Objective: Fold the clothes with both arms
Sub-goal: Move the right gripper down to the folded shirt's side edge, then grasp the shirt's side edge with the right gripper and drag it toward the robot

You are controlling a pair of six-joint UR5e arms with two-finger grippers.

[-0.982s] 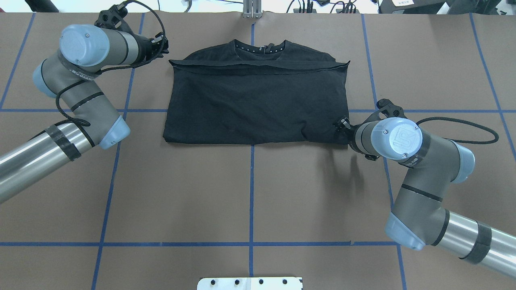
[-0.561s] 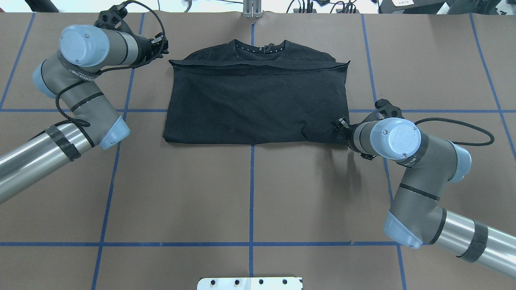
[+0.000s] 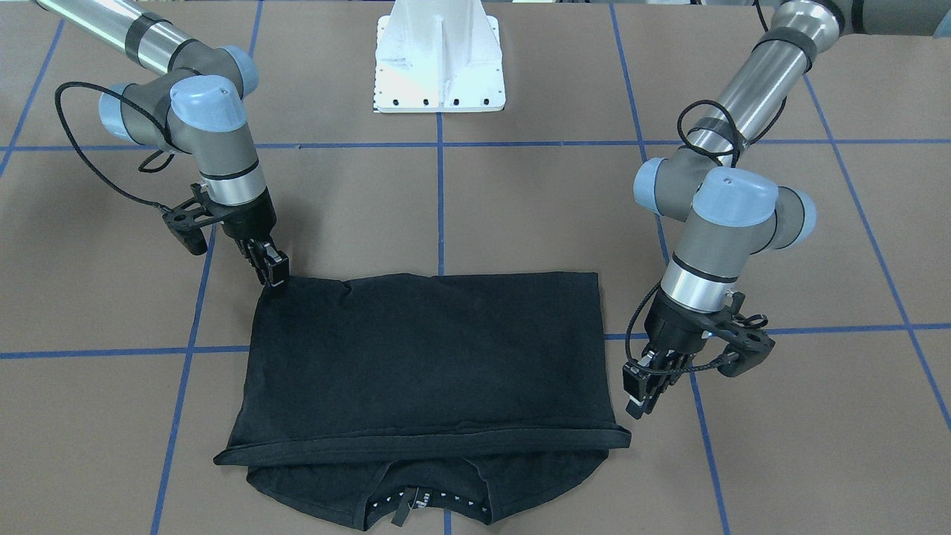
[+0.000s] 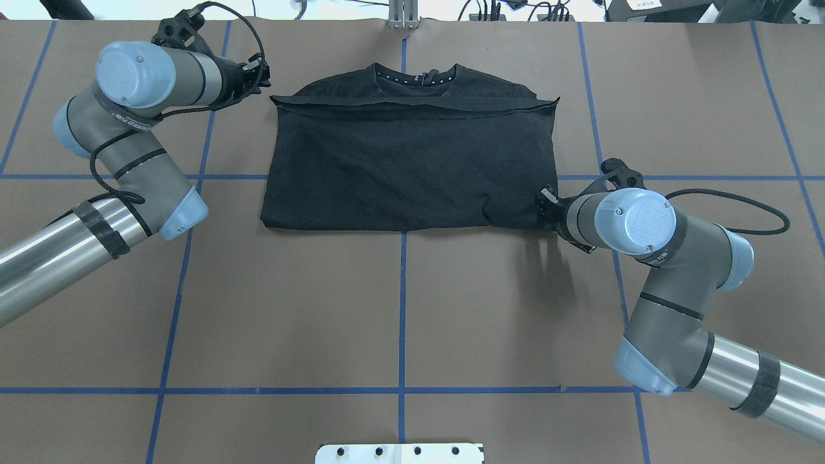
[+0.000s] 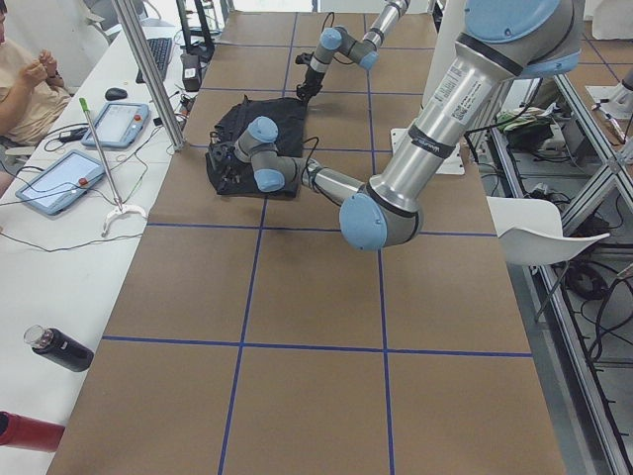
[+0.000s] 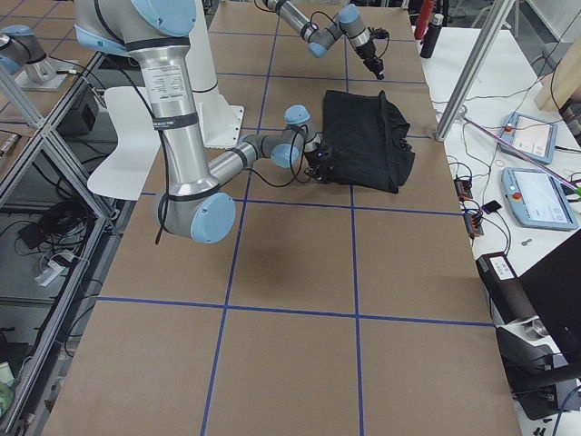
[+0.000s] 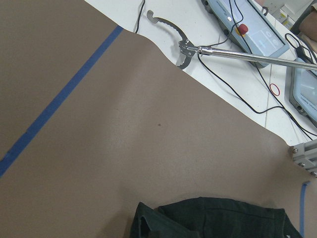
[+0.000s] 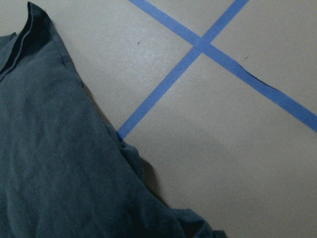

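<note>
The black T-shirt lies flat in the middle of the table, its lower half folded up over the chest and its collar at the far edge. It also shows in the front view. My right gripper is down at the shirt's near right corner, fingertips touching the wrinkled cloth; its jaws look slightly apart. My left gripper hangs beside the shirt's far left corner, clear of the cloth and empty; it looks open. The logos are hidden.
The brown table cover carries a grid of blue tape lines. The white pedestal base stands at the robot's edge. A metal post and cables sit at the far edge. An operator's desk with tablets runs beyond it.
My right wrist has shifted slightly toward the shirt's near right corner. The left arm and the shirt have not moved.
</note>
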